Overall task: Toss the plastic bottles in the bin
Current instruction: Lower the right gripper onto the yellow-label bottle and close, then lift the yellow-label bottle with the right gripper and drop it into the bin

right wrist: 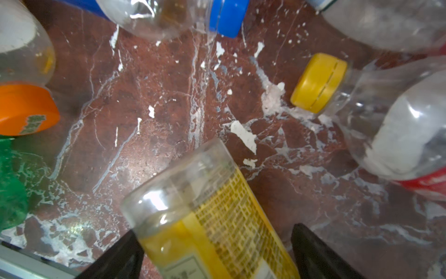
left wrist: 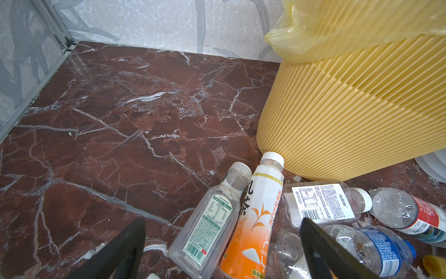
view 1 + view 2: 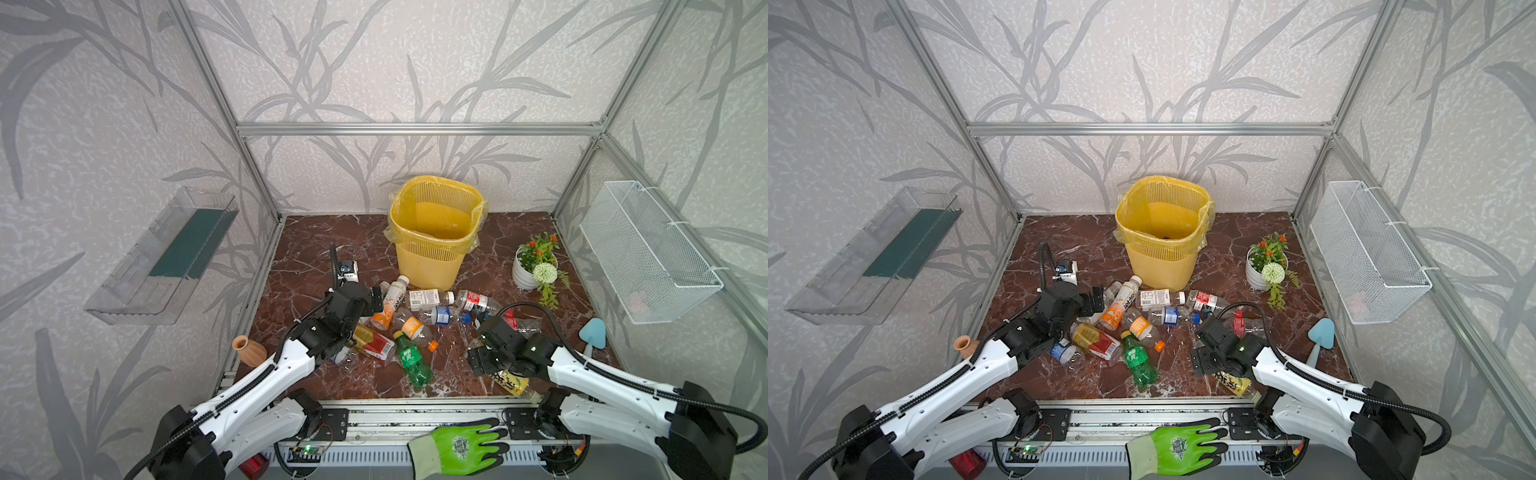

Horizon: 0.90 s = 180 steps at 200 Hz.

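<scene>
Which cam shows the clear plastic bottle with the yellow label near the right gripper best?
Right wrist: the clear yellow-labelled plastic bottle shows large at the bottom centre of the frame, lying between the jaws of the right gripper. In both top views the right arm hides most of it. Left wrist misses it.

A tan clay vase [image 3: 248, 351] stands at the left edge of the marble table [image 3: 316, 257]; a flowering potted plant [image 3: 536, 266] and a pale blue trowel [image 3: 592, 334] sit at its right; a clear tray [image 3: 166, 257] and a white wire basket [image 3: 648, 253] hang on the side walls, and a green glove [image 3: 461, 446] and a red can [image 3: 254, 466] lie in front.
</scene>
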{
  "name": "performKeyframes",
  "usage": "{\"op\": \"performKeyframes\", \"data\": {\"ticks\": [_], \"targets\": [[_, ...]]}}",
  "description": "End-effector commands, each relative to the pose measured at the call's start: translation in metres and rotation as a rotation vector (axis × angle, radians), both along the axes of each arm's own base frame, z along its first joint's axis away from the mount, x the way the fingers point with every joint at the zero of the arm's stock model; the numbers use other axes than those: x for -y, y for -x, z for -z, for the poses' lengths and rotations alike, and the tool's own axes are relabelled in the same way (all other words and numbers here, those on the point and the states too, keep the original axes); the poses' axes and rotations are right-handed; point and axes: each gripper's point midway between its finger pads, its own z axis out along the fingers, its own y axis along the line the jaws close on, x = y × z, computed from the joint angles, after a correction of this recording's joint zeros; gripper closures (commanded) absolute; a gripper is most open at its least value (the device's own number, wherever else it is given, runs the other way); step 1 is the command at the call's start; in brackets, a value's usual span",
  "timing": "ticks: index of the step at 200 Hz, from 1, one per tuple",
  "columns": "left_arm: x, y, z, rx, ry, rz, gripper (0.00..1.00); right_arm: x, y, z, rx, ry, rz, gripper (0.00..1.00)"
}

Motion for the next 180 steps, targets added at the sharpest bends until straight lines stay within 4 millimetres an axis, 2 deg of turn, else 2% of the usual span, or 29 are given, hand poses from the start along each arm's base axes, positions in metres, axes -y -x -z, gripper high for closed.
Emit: {"op": "performKeyframes", "data": {"ticks": [1,26,51,68,86,113,126,155,180], "targets": [[-0.005,0.001,-0.001,0.008,0.014,-0.025,0.01,0.004,0.005,0.008,-0.012,0.050,-0.024,0.12],[-0.006,0.002,0.000,0.007,0.012,-0.029,0.01,0.000,0.006,0.009,-0.034,0.075,-0.046,0.20],[-0.008,0.002,0.000,0.011,0.011,-0.034,0.01,-0.006,0.001,0.004,-0.026,0.097,-0.076,0.35],[-0.009,0.002,0.000,0.008,0.002,-0.034,0.01,-0.013,-0.009,-0.011,0.026,0.077,-0.084,0.43],[-0.011,0.003,-0.002,0.012,-0.002,-0.040,0.01,-0.019,-0.022,-0.043,0.132,0.027,-0.078,0.45],[-0.015,0.005,-0.005,0.026,-0.009,-0.049,0.01,-0.022,-0.042,-0.115,0.373,-0.102,-0.063,0.48],[-0.017,0.005,-0.007,0.039,-0.009,-0.059,0.01,-0.020,-0.050,-0.158,0.525,-0.178,-0.055,0.50],[-0.023,0.006,-0.013,0.070,-0.004,-0.081,0.01,-0.008,-0.059,-0.279,0.943,-0.338,-0.035,0.54],[-0.030,0.007,-0.018,0.099,-0.002,-0.111,0.01,0.009,-0.046,-0.390,1.333,-0.478,-0.020,0.58]]}}
